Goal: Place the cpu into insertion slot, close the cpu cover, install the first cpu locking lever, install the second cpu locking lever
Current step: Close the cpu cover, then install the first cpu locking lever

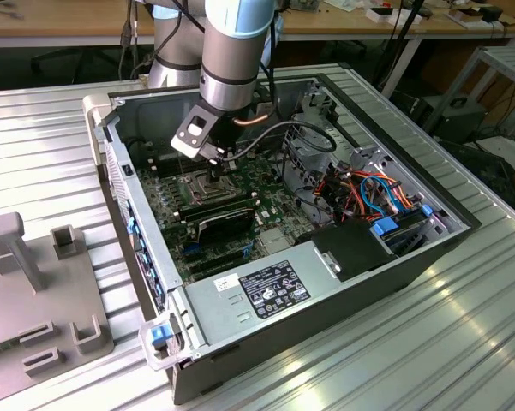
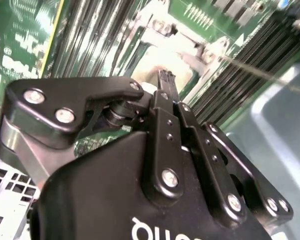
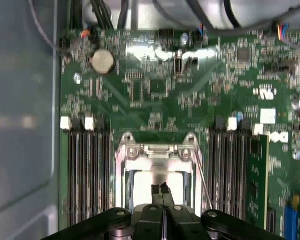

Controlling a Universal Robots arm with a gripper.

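The cpu (image 3: pixel 140 192), seated, looks light, stiff, fragile: take its edges only. Your claw (image 3: pixel 158 188) hovers over it, pressed together, empty

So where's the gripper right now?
In the first wrist view, the gripper is over the cpu, between the two banks of memory slots.

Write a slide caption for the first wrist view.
Shut gripper over the shiny cpu in its metal-rimmed insertion slot, black memory slots flanking it on the green motherboard.

Ribbed metal tabletop (image 1: pixel 34 137), long wooden desks (image 1: pixel 60 17) behind.
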